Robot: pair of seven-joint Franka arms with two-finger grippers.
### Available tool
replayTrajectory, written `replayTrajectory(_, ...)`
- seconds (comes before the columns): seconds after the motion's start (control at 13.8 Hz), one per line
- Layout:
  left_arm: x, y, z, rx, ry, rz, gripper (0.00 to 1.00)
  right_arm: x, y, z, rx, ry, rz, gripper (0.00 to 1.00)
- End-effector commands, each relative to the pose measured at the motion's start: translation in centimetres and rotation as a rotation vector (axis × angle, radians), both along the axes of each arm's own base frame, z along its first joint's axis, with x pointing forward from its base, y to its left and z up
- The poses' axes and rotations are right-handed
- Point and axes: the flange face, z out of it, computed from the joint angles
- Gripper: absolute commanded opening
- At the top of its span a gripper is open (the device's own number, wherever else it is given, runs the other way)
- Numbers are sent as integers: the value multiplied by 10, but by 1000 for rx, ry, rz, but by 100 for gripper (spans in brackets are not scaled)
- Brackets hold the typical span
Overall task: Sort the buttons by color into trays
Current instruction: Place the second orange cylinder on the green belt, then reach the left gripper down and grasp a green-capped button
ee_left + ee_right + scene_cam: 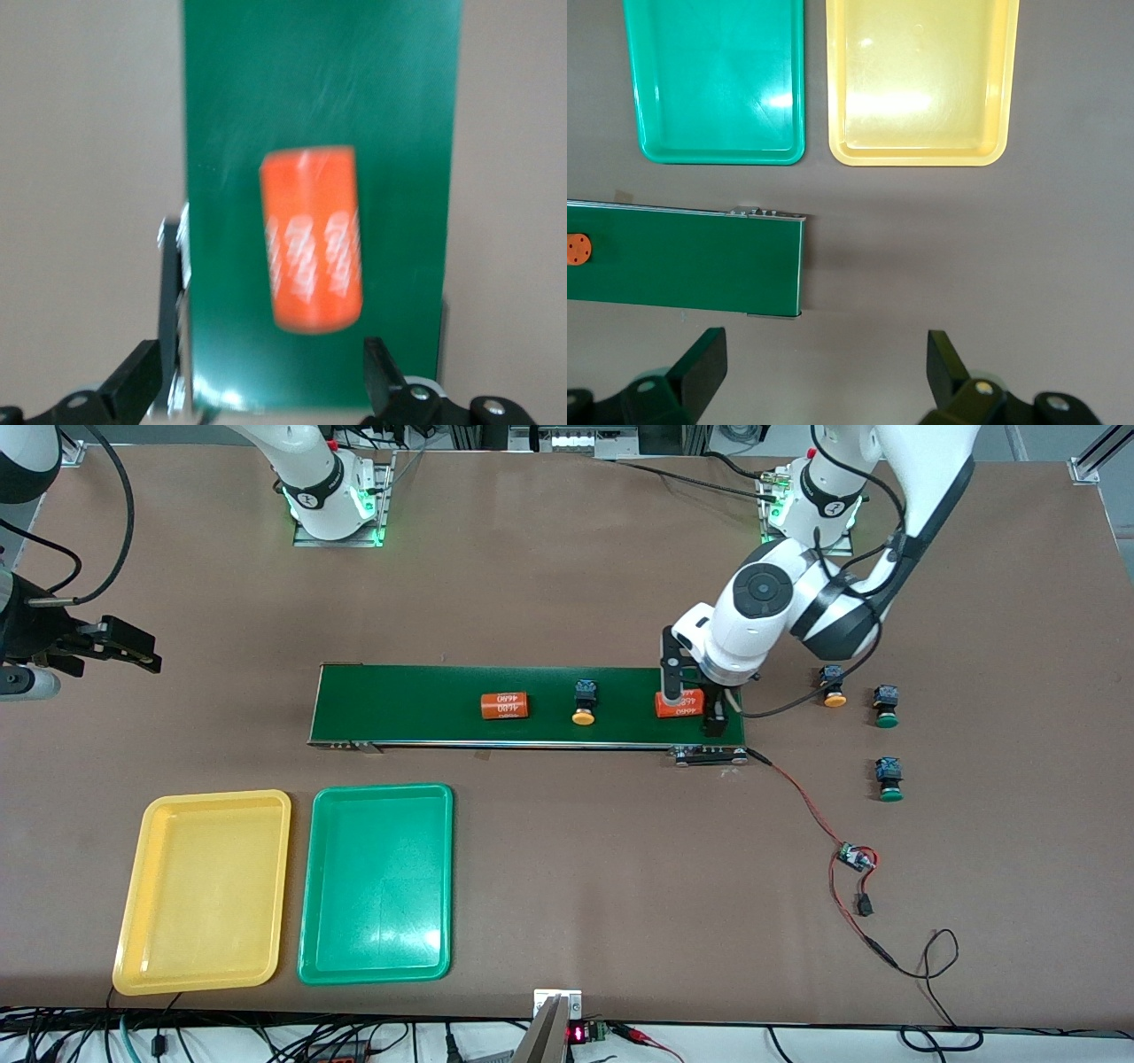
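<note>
Buttons are still unsorted: one yellow button [583, 701] lies on the belt [425, 691] between two orange cylinders, while another yellow button [834, 686] and two green buttons [887, 706] [889, 779] sit on the counter [620, 868] toward the left arm's end. Both trays, yellow tray [133, 886] and green tray [312, 886], are empty, nearer the camera. The left end effector [261, 376] hangs over a cylinder [312, 237] at the belt's end, fingers spread, gripping nothing. The right end effector [824, 372] waits spread over the counter by the belt's other end. To do this step well, I judge the left should lift clear without nudging the cylinder, then take a button by its square body, not the round cap.
</note>
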Motion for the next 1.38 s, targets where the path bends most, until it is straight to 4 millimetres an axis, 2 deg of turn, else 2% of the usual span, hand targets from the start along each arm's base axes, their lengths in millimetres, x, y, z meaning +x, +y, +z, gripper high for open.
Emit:
replayTrajectory(0.0, 13, 58, 39, 21, 47, 204, 100, -2, -2, 2, -4, -2, -4, 100)
replayTrajectory(0.07, 17, 80, 38, 28, 69, 278, 100, -2, -1, 2, -4, -2, -4, 100)
replayTrajectory(0.22, 14, 113, 28, 99, 147, 494, 100, -2, 0, 2, -7, -2, -1, 100)
replayTrajectory(0.43, 1, 139, 12, 175, 180, 780, 100, -2, -1, 2, -7, -5, -2, 100)
replayTrajectory(0.65, 0, 164, 0, 224, 177, 1050, 100, -1, -3, 2, -9, -8, -5, 100)
replayTrajectory(0.72, -5, 175, -8, 242, 193, 1075, 100, -1, -3, 2, -9, -8, -5, 100)
replayTrajectory(0.87, -21, 182, -25, 277, 217, 1088, 100, 0, -3, 4, -3, -19, -7, 100)
replayTrajectory(0.94, -25, 194, -33, 269, 214, 1114, 100, 0, 0, 5, -10, -23, 0, 100)
replayTrajectory(1.01, -30, 214, -43, 250, 202, 1154, 100, 0, 0, 5, -10, -23, 2, 100)
replayTrajectory(1.09, -35, 221, -50, 228, 181, 1174, 100, 0, -1, 5, -12, -23, 0, 100)
replayTrajectory(1.3, -59, 228, -83, 170, 124, 1278, 100, 1, -7, 10, -4, -36, -15, 100)
